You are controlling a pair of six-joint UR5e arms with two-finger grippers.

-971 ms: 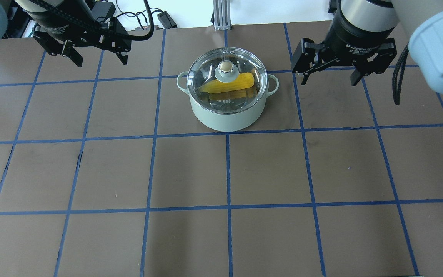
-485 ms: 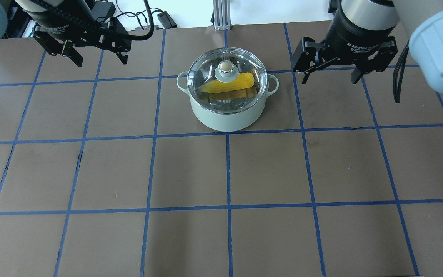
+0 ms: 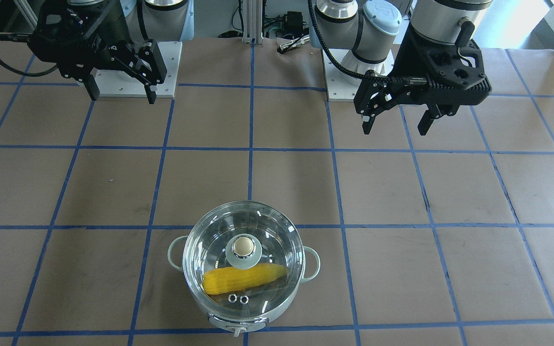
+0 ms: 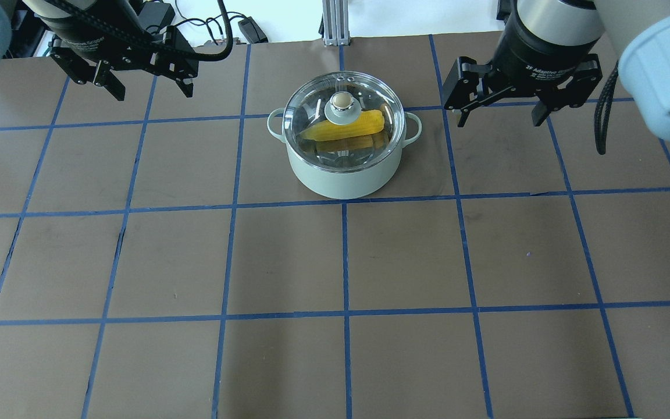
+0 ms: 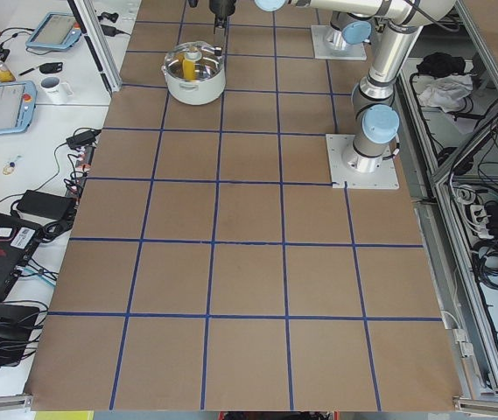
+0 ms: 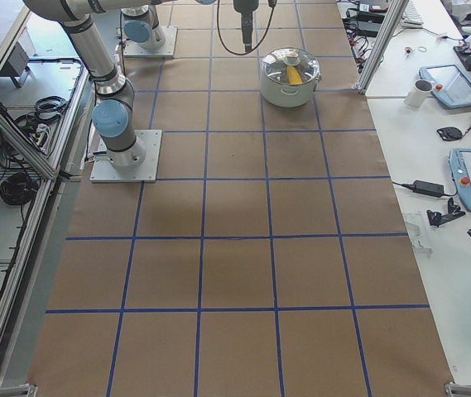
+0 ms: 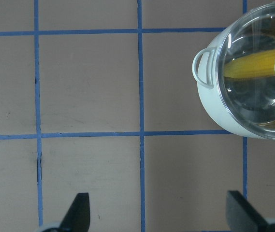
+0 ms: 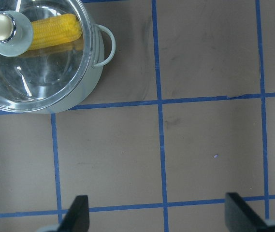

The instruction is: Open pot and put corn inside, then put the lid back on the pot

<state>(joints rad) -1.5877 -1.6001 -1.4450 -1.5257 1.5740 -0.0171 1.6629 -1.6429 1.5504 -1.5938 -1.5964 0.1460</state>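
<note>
Tabletop (image 4: 335, 262) shows corn (image 4: 364, 123) under the lid (image 4: 312, 105) in the pot (image 4: 341, 180); left gripper (image 4: 153, 93) hangs agape, right gripper (image 4: 498, 119), agape too, has stayed away, so we judge the task done.

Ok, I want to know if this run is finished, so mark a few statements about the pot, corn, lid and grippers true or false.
1. The lid sits on the pot. True.
2. The corn lies inside the pot. True.
3. The left gripper and right gripper are both open. True.
4. The right gripper grips the lid. False: it hangs apart from the pot, holding nothing.
5. The pot lies tipped on its side. False: it stands upright.
</note>
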